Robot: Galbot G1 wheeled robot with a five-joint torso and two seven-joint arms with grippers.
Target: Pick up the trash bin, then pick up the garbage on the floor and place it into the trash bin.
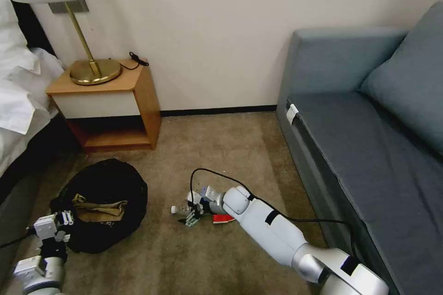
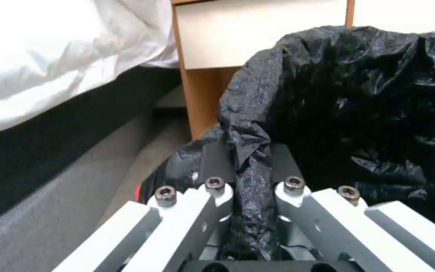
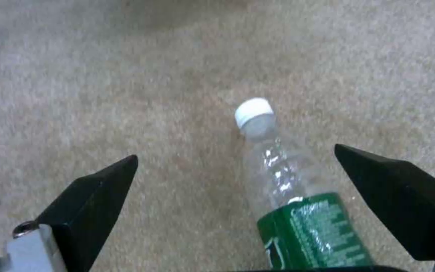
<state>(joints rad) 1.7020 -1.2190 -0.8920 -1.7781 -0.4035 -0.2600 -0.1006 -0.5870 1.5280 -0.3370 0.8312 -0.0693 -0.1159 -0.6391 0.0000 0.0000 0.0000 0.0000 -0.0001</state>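
Observation:
The trash bin point(image 1: 108, 184), lined with a crinkly black bag, stands on the carpet at the left with a crumpled brown paper bag point(image 1: 99, 209) inside. My left gripper point(image 1: 64, 219) is at its near rim; in the left wrist view the left gripper point(image 2: 250, 162) is shut on a fold of the trash bin's black bag point(image 2: 358, 94). My right gripper point(image 1: 191, 217) is low over the floor, open, and the clear bottle point(image 3: 288, 181) with a green label lies between its fingers point(image 3: 96, 192). The bottle's white cap point(image 1: 174, 209) points left. A red snack packet point(image 1: 223, 218) lies beside the right wrist.
A wooden nightstand point(image 1: 115, 106) with a brass lamp point(image 1: 94, 71) stands behind the bin. The bed point(image 1: 18, 101) borders the left side and a grey sofa point(image 1: 364, 147) the right. A black cable point(image 1: 217, 174) loops over the right arm. Open carpet point(image 1: 221, 143) lies ahead.

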